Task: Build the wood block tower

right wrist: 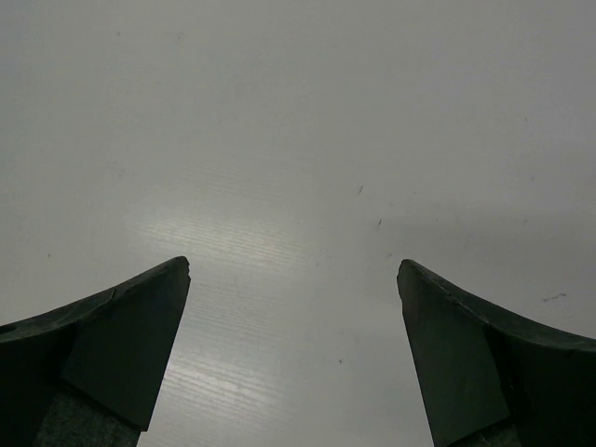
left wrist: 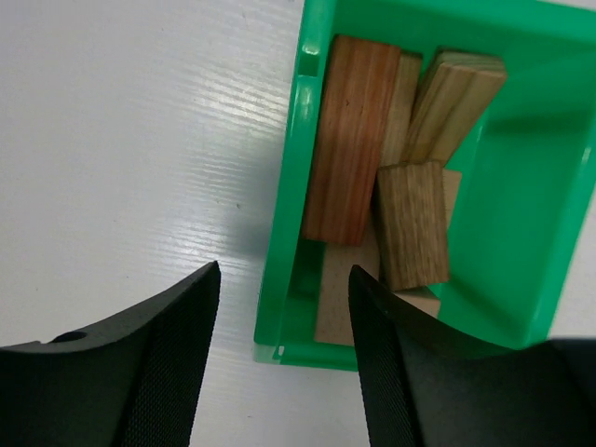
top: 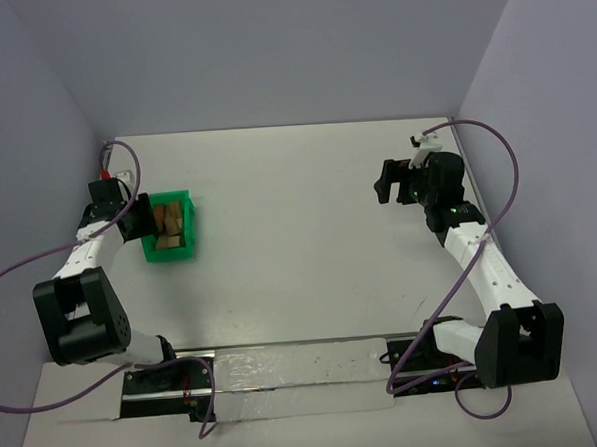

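Left end effector fingers flank tray wall; blocks crowd inside.

My left fingers are matt black, finely textured. The tray is glossy plastic; the wood blocks bare, grained; the table smooth with a soft sheen.

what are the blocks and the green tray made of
The blocks look like bare wood: straight grain lines show, one reddish-brown, the rest pale tan. The tray looks like moulded plastic, probably glossy: uniform bright green with light glinting on its rim.
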You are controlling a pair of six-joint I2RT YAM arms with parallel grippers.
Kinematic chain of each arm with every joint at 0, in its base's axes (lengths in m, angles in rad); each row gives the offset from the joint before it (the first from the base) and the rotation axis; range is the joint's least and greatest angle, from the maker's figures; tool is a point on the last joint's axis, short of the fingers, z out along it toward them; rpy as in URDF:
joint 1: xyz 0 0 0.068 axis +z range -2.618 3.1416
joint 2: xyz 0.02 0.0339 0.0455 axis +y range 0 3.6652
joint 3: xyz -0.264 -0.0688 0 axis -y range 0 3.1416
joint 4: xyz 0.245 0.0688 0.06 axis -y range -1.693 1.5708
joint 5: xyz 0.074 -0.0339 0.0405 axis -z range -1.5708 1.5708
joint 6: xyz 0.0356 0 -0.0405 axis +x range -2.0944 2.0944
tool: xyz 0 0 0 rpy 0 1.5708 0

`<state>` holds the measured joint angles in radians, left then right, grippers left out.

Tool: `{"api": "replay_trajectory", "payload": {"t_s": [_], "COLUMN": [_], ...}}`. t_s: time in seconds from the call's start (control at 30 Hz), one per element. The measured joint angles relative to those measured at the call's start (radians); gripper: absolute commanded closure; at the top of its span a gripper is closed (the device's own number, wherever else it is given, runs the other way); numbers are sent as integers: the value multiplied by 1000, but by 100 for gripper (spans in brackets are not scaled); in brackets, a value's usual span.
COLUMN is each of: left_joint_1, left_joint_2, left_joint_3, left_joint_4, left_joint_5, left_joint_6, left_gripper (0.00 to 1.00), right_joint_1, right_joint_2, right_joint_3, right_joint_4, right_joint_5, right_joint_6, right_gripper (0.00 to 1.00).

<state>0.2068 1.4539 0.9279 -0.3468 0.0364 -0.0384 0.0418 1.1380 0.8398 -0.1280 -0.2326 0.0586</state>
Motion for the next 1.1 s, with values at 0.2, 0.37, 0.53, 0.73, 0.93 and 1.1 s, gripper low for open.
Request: {"api": "replay_trajectory", "payload": {"t_s": [0.2, 0.37, 0.53, 0.73, 0.93, 1.1], "left_joint_1": [2, 4, 4, 5, -1, -61], "left_joint_2": [78, 132, 166, 166, 156, 117], "left_joint_3": [0, 5, 8, 8, 8, 8], "left_joint_4": [21, 49, 75, 104, 104, 92], "left_joint_5": [-16, -24, -24, -46, -77, -170], "left_joint_6": [2, 4, 13, 20, 22, 52], "left_gripper": [50, 63, 79, 100, 100, 100], "right_joint_1": [0, 0, 0, 0, 0, 0], "right_joint_2": [1, 6, 9, 13, 16, 16], "right_joint_3": [0, 0, 0, 0, 0, 0], "right_joint_4": [0, 0, 0, 1, 0, 0], "right_joint_5": [3, 3, 3, 3, 2, 2], "right_joint_6": [0, 0, -1, -1, -1, -1], "right_gripper": [0, 0, 0, 0, 0, 0]}}
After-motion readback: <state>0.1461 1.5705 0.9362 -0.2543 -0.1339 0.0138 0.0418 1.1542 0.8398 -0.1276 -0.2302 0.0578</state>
